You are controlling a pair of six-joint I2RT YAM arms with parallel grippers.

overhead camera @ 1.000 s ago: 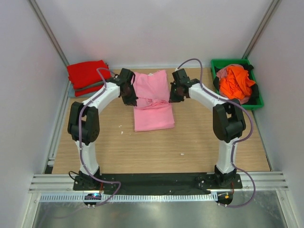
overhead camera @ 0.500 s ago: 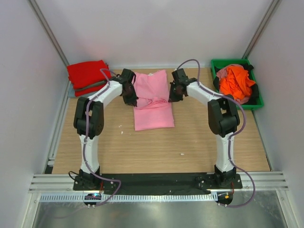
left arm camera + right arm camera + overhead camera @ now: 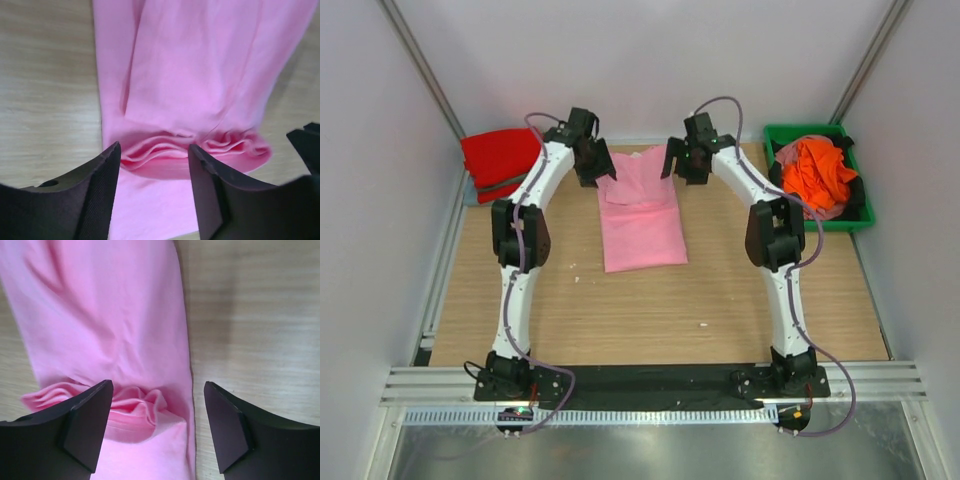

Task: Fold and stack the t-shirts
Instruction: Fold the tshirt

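On the wooden surface [image 3: 740,290] the pink t-shirt [image 3: 638,225] lies folded at centre, not yet stacked, with the left hand [image 3: 155,146] and right hand [image 3: 158,383] both spread empty at its 12 o'clock edge, the red t-shirt [image 3: 500,152] stacked at 10 o'clock, and the orange t-shirt [image 3: 815,170] crumpled in the green bin [image 3: 800,131] at 2 o'clock.

A green plastic bin [image 3: 804,129] sits at two o'clock on the wooden table [image 3: 650,310], near its right edge. Pale walls [image 3: 650,70] enclose the table on three sides.
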